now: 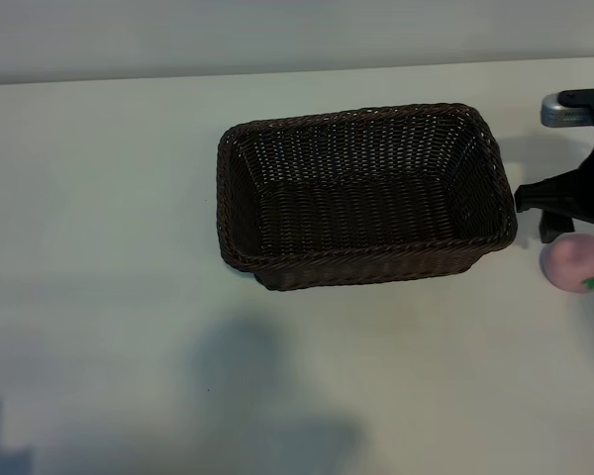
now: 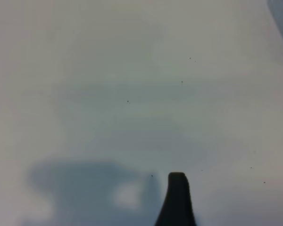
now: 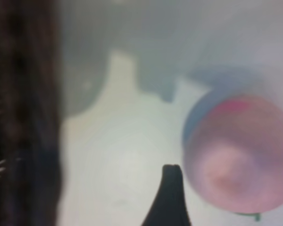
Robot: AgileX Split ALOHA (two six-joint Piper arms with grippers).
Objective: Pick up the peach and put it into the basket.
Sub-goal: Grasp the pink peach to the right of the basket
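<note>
The pale-pink peach lies on the white table at the far right, just off the right end of the dark-brown wicker basket. My right gripper hovers right behind and above the peach, open, with nothing held. In the right wrist view the peach sits close beside one black fingertip, and the basket wall is on the other side. The left gripper is outside the exterior view. Its wrist view shows one black fingertip over bare table, holding nothing.
The basket holds nothing and stands at the middle of the white table. The table's far edge meets a pale wall behind the basket. A soft shadow lies on the table in front of the basket.
</note>
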